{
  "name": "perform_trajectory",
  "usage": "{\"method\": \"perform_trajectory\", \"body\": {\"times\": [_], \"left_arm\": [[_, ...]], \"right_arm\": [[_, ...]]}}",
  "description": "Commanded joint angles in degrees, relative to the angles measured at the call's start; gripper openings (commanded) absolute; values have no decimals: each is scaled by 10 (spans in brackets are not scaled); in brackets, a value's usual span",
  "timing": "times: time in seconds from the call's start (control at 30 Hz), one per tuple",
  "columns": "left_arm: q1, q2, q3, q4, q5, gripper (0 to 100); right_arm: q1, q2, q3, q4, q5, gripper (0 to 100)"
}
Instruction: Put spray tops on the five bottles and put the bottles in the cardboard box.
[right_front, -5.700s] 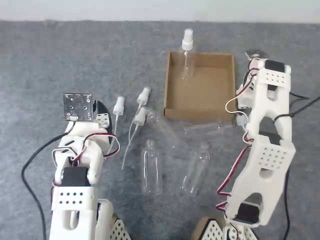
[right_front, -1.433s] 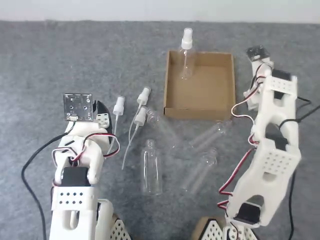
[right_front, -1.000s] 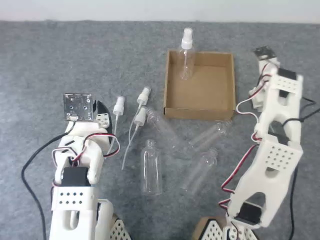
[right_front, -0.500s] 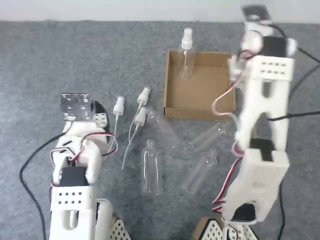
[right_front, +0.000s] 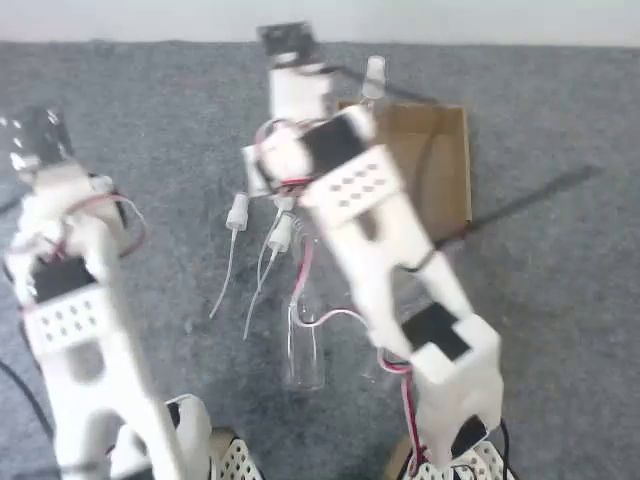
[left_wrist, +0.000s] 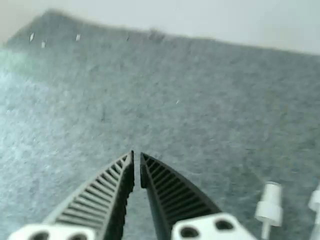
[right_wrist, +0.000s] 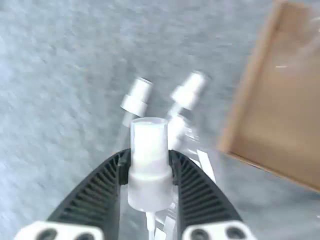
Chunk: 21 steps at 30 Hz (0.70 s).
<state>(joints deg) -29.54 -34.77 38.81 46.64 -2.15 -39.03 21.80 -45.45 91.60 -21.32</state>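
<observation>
My right gripper (right_wrist: 148, 150) is shut on a white spray top (right_wrist: 148, 165), which stands upright between the fingers with its tube hanging down. Below it on the grey carpet lie loose spray tops (right_wrist: 136, 97) (right_wrist: 189, 90) and a clear bottle (right_wrist: 192, 142). From above, the right arm (right_front: 350, 190) stretches across the cardboard box (right_front: 440, 160) to the loose tops (right_front: 237, 212) (right_front: 281, 232). An uncapped bottle (right_front: 303, 345) lies nearer the arm bases. My left gripper (left_wrist: 136, 156) is shut and holds nothing, over bare carpet left of a spray top (left_wrist: 268, 202).
A capped bottle's white top (right_front: 375, 70) pokes out at the box's far edge. The left arm (right_front: 70, 300) stands at the table's far left. Open carpet stretches to the left and right of the box.
The right arm has swung left from beside the box, across it, to above the loose spray tops. The left arm has shifted left and reached further out.
</observation>
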Motion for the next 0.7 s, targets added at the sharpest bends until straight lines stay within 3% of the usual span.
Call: {"method": "perform_trajectory", "body": {"times": [0.0,0.13,0.47,0.67], "left_arm": [[-25,86,-113,18,-14,12],[-34,148,-177,54,-17,12],[-31,168,-188,62,-39,13],[-28,165,-189,98,-40,13]], "right_arm": [[-38,75,-4,-86,-138,58],[-43,165,-7,-111,-217,113],[-41,196,-8,-88,-212,260],[-17,108,-8,9,-157,239]]}}
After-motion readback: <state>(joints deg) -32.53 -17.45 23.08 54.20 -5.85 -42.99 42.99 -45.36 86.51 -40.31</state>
